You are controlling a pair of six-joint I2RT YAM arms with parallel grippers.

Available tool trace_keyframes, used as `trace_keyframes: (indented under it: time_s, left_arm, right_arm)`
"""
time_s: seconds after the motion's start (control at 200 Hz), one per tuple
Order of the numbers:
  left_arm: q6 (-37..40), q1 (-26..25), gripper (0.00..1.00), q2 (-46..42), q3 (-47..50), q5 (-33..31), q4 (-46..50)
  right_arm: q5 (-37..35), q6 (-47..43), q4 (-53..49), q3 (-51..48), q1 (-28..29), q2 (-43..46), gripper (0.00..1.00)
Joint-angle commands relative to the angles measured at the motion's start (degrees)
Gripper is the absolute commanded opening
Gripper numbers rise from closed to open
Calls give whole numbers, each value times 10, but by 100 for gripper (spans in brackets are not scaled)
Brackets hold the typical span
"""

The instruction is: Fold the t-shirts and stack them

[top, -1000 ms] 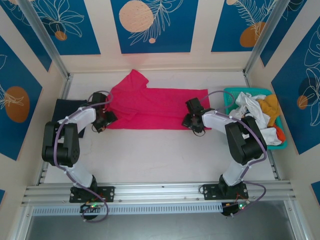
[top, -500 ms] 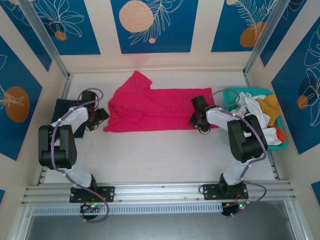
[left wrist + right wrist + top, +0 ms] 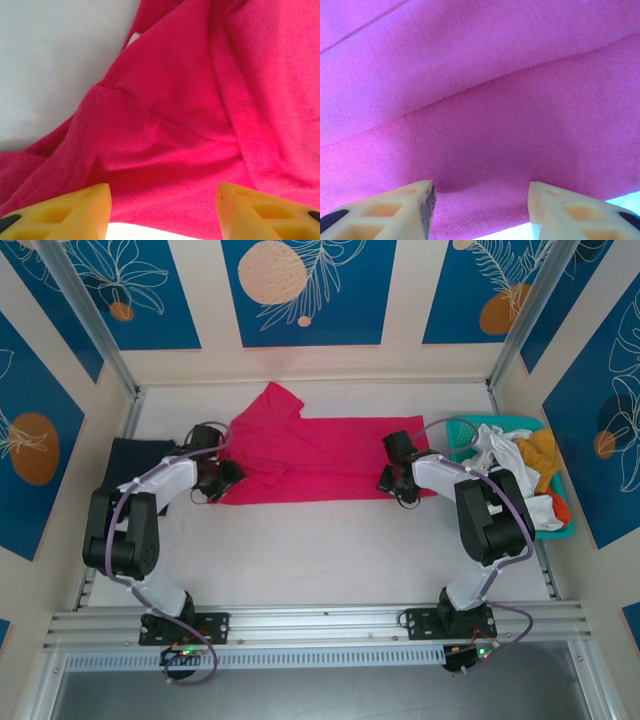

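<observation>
We see one pink shirt [image 3: 320, 455] spread across the surface [image 3: 320, 550]. Two pincers stand at its near edge, the left [image 3: 162, 212] and right [image 3: 480, 205] both with jaws apart over the cloth. One navy shirt [image 3: 128, 455] lies far left. A white shirt [image 3: 495, 445] and an orange shirt [image 3: 540, 452] fill one basket [image 3: 562, 531] on the right.
</observation>
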State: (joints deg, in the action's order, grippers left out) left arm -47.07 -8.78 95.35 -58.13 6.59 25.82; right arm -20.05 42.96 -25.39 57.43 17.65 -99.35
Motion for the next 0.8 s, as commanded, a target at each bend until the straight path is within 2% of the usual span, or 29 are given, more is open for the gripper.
trace_keyframes:
  time_s: [0.0, 0.33, 0.5, 0.63, 0.795]
  left_arm:
    - [6, 13, 57, 14, 9, -10, 1]
    - [80, 86, 59, -3, -1, -78, 43]
    - [96, 124, 60, -11, 4, -78, 56]
    - [101, 121, 61, -42, 6, -71, 50]
    - [92, 71, 62, -72, -14, -85, 63]
  right_arm:
    - [9, -7, -20, 15, -3, -1, 53]
    - [-8, -13, -38, 22, -13, -12, 53]
    - [-6, -16, -40, 25, -16, -13, 53]
    - [-2, -20, -40, 27, -17, -16, 53]
    - [7, -21, -42, 31, -16, -23, 53]
